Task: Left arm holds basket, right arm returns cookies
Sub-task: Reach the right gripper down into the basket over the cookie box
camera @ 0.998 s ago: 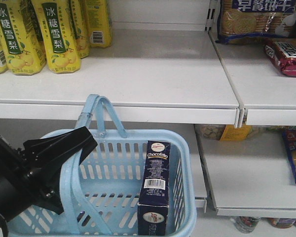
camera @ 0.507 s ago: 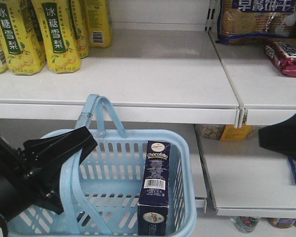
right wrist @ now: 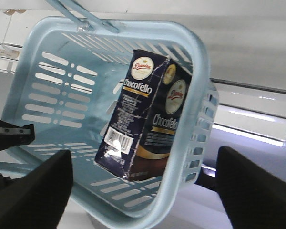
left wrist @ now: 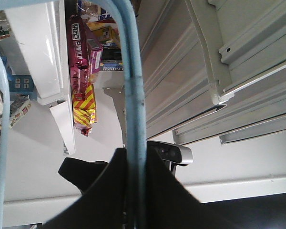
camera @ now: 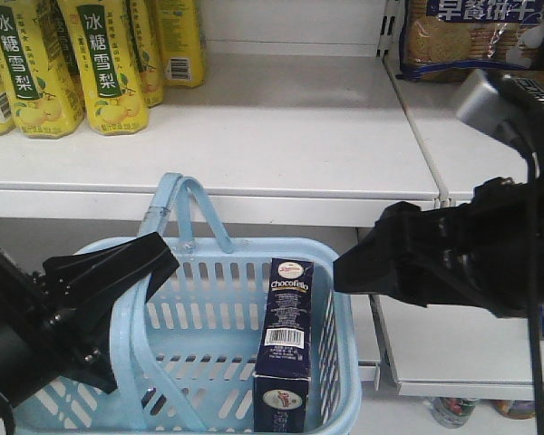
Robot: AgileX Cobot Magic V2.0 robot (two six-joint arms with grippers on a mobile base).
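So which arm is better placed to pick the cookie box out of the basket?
The right. The right gripper is open and aimed at the cookie box standing in the basket. The left gripper is shut on the basket handle, so it is busy.

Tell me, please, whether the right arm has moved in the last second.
Yes. The right arm was out of the front view, then came in from the right, leftward past the shelf divider toward the basket.

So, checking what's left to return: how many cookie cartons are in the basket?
1: the cookie carton stands by the right wall of the basket. The left gripper hides part of the floor.
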